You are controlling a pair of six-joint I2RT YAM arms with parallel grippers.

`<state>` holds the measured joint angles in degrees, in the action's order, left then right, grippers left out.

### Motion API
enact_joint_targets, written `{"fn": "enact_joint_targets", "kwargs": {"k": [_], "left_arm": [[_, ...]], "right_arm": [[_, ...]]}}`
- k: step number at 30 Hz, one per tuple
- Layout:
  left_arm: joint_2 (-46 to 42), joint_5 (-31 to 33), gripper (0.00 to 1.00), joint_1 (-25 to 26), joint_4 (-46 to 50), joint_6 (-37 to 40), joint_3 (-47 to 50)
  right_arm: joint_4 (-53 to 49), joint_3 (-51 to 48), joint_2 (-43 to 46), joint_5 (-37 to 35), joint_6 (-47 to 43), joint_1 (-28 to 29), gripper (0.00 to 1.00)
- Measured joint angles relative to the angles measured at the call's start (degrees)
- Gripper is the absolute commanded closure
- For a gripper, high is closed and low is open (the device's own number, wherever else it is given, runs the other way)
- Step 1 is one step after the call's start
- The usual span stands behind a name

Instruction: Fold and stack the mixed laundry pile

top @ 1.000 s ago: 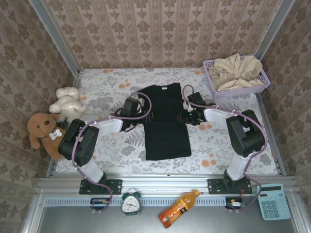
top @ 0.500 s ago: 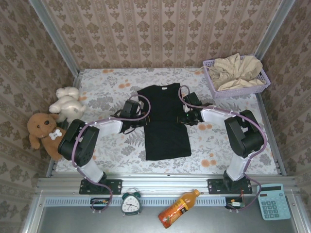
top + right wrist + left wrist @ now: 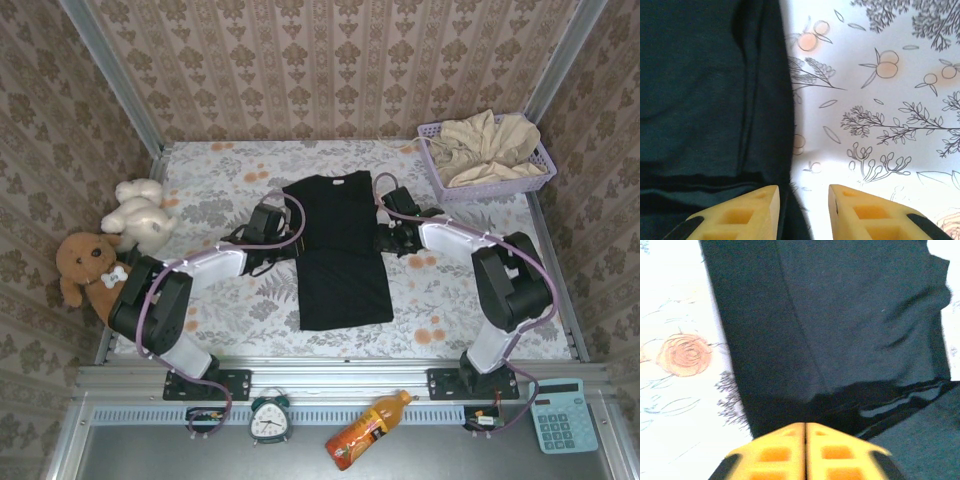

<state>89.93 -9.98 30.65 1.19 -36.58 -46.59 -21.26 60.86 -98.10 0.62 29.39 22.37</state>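
1. The black T-shirt (image 3: 340, 245) lies flat mid-table. The beige garment (image 3: 490, 145) is heaped in the lavender basket (image 3: 432, 160), far right.
2. Left gripper (image 3: 805, 432): jaws pressed together at the shirt's left edge. I cannot tell whether any cloth is pinched.
3. Right gripper (image 3: 802, 195): jaws narrowly apart, straddling the right edge.
4. Risk: if one side lifts without cloth, the fold would likely skew or drag.

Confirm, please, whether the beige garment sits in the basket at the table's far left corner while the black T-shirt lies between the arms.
Not quite: the basket holding the beige garment stands at the far right corner, as the top external view shows.
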Motion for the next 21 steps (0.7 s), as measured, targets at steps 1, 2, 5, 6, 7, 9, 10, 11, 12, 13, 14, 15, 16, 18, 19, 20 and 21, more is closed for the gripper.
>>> {"fn": "enact_joint_targets", "kwargs": {"k": [1,2,5,6,7,9,10,11,12,13,14,15,16,18,19,20,21], "left_arm": [[0.04,0.42,0.49,0.00,1.36,0.07,-0.46],[0.20,0.70,0.45,0.00,2.97,0.44,-1.25],[0.39,0.81,0.44,0.33,5.33,0.39,-3.65],[0.39,0.79,0.46,0.72,5.73,0.37,-4.46],[0.39,0.76,0.49,1.29,5.79,0.28,-4.98],[0.28,0.57,0.57,2.95,5.79,0.02,-5.53],[0.15,0.48,0.60,3.87,5.79,-0.15,-5.53],[0.00,0.13,0.63,4.85,5.88,-0.42,-5.49],[-0.22,-0.24,0.65,5.81,5.77,-0.81,-5.31],[-0.46,-0.59,0.66,6.64,5.60,-1.07,-5.03],[-0.79,-0.92,0.67,7.48,5.33,-1.53,-4.52],[-1.07,-1.22,0.68,8.17,4.72,-2.08,-3.78],[-1.29,-1.46,0.68,8.72,4.04,-2.60,-2.78],[-1.29,-2.01,0.68,9.20,3.30,-3.67,-0.81],[-1.14,-2.27,0.68,9.46,3.15,-4.22,0.20],[-1.01,-2.47,0.69,9.57,3.10,-4.57,0.87],[-0.70,-2.73,0.68,9.77,3.10,-4.90,1.40]], "right_arm": [[0.28,0.00,0.68,0.35,-0.15,0.13,0.67],[0.83,0.00,1.33,1.14,-0.35,0.35,0.67],[2.29,0.02,1.55,3.26,-0.81,1.05,0.67],[2.54,0.02,1.33,3.89,-1.01,1.36,0.67],[2.84,0.11,1.05,4.28,-1.18,1.57,0.67],[3.23,0.76,-0.50,4.79,-1.62,1.88,0.67],[3.34,1.11,-1.46,4.98,-1.90,1.92,0.67],[3.32,1.44,-2.64,5.20,-2.14,1.97,0.67],[3.28,1.66,-3.85,5.31,-2.32,1.97,0.67],[3.26,1.70,-4.66,5.38,-2.43,1.95,0.66],[3.15,1.70,-5.44,5.42,-2.45,1.95,0.64],[2.93,1.66,-5.88,5.42,-2.45,1.95,0.62],[2.82,1.62,-5.92,5.42,-2.47,1.95,0.60],[2.91,1.60,-5.60,5.38,-2.40,1.97,0.55],[2.84,1.55,-5.29,5.35,-2.49,1.97,0.53],[2.80,1.53,-5.01,5.29,-2.47,1.97,0.51],[2.78,1.53,-4.61,5.09,-2.60,1.97,0.50]]}}
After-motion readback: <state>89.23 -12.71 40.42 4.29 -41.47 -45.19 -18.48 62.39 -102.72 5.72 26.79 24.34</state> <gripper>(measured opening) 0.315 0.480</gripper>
